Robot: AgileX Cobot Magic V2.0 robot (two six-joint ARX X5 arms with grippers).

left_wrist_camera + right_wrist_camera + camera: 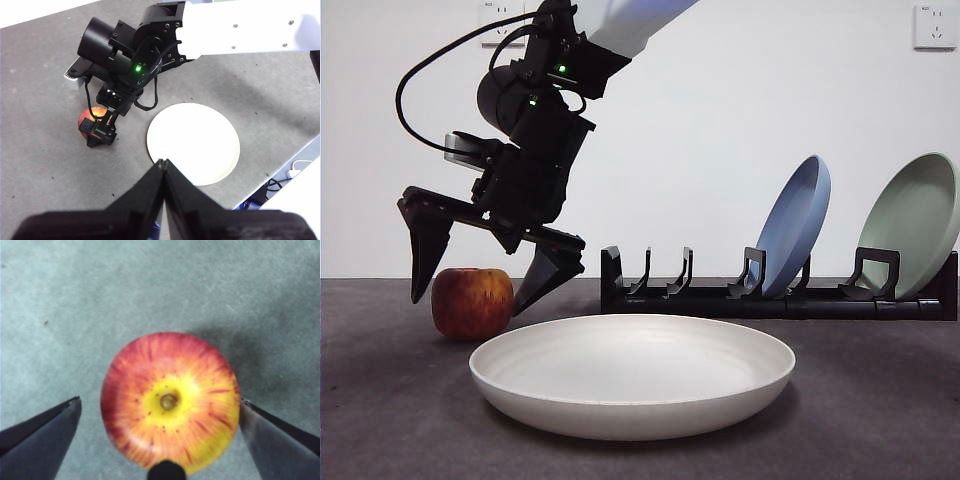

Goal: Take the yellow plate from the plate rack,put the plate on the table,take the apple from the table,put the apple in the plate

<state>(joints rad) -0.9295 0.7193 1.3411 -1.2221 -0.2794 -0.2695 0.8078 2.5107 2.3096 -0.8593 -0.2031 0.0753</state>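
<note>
front: my right gripper (480, 285) straddles the apple (472, 302), jaws apart, beside the plate (632, 375) on the table (880, 400). left wrist: left gripper (164, 167) pinched together, parked clear. right wrist: apple centred for the squeeze.

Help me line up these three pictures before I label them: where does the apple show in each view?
Front view: the apple stands on the table at left, behind the yellow plate, between the right gripper's open jaws.
Left wrist view: mostly hidden under that gripper, beside the plate.
Right wrist view: centre, stem up, between the jaws.
Shared landmark: the right gripper straddling the apple.
</note>
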